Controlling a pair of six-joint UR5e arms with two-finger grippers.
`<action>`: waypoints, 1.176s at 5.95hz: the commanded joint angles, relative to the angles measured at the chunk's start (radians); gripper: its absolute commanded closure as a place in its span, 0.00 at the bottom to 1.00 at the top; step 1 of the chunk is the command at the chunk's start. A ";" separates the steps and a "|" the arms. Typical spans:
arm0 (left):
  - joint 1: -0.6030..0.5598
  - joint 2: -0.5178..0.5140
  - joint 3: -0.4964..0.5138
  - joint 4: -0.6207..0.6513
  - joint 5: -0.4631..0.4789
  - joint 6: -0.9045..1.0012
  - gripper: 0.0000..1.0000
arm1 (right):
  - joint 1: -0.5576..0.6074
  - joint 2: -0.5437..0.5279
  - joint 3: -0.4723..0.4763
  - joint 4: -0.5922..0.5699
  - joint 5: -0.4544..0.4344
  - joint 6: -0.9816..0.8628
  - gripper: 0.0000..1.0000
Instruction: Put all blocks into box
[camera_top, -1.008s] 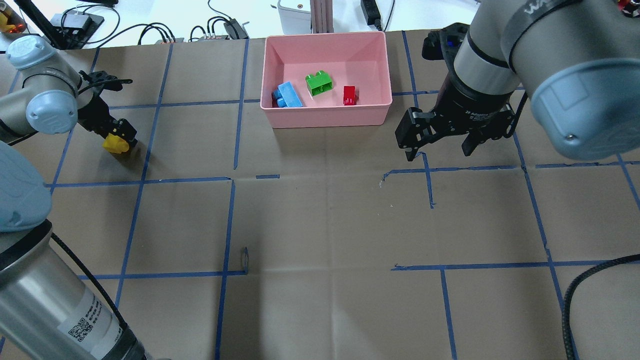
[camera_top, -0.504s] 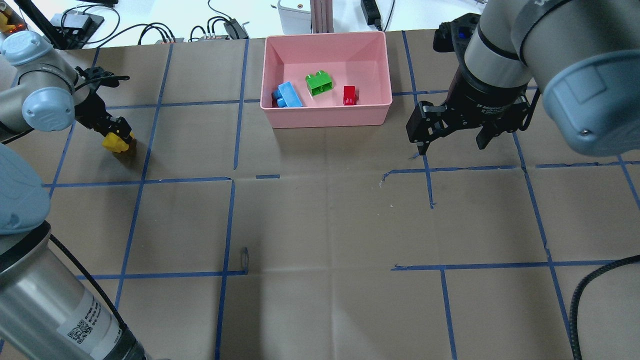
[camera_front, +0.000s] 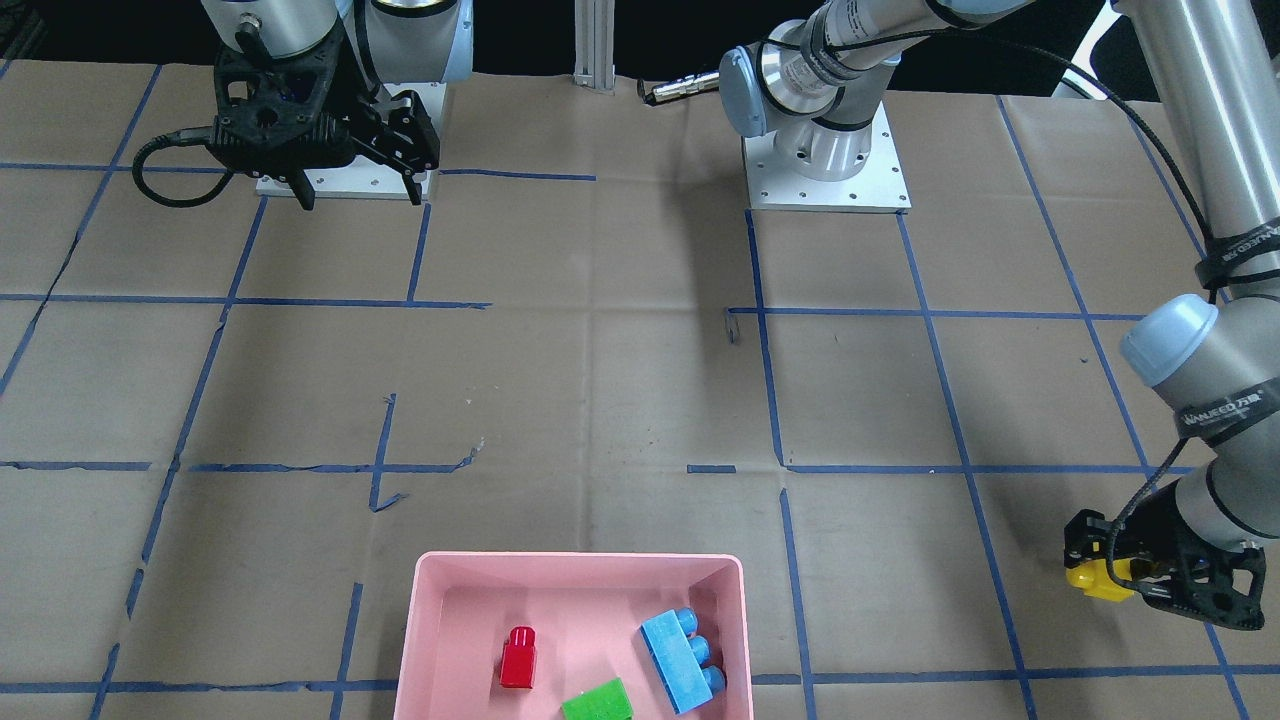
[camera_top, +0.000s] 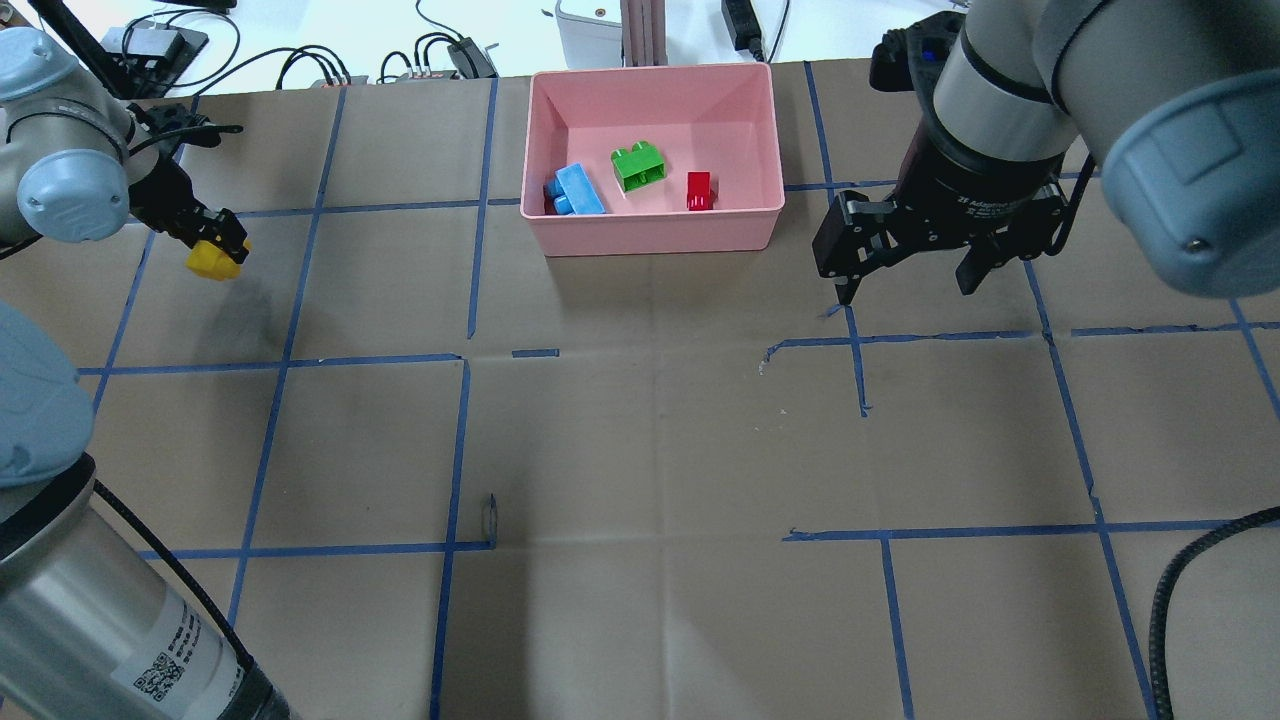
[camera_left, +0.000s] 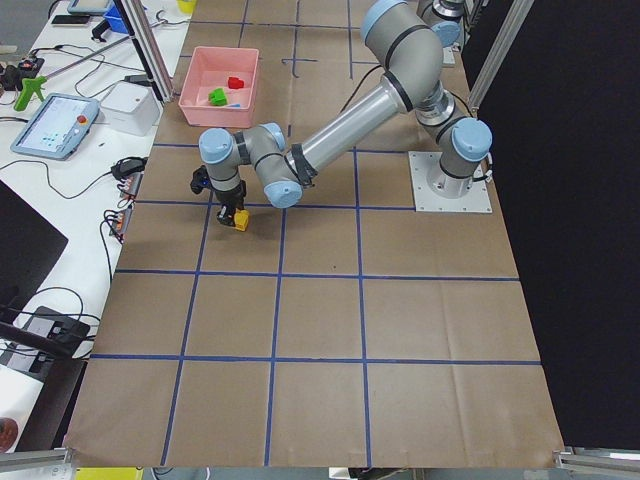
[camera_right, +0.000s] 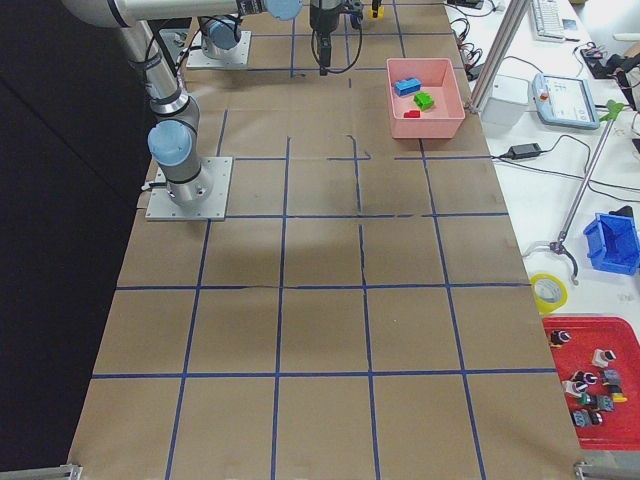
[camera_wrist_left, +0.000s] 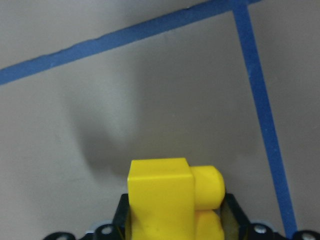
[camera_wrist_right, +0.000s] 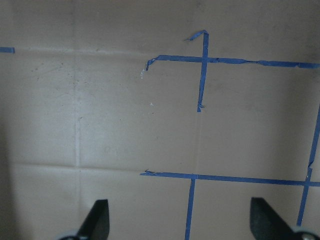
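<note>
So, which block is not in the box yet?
The yellow block, held in the left pincer; the green block, red block and blue block lie inside the pink box.

Brown paper-covered table (camera_top: 650, 450) (blue tape grid (camera_top: 330, 549))

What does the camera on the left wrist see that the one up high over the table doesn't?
Only the left wrist view shows the yellow block huge and close, with a round stud sticking out sideways. Only the overhead view shows the pink box holding the blue block, green block and red block, plus the right tool, open and empty, beside the box. Both show the yellow block pinched in the left tool, the brown paper and blue tape lines.
</note>
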 joint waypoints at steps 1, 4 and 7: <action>-0.025 0.044 0.187 -0.224 0.002 -0.003 1.00 | -0.001 0.002 0.008 -0.008 0.001 0.000 0.00; -0.201 0.003 0.440 -0.446 -0.015 -0.296 1.00 | -0.003 0.002 0.017 -0.010 0.001 -0.009 0.00; -0.494 -0.061 0.561 -0.440 -0.115 -0.805 1.00 | -0.009 0.004 0.017 -0.010 -0.001 -0.012 0.00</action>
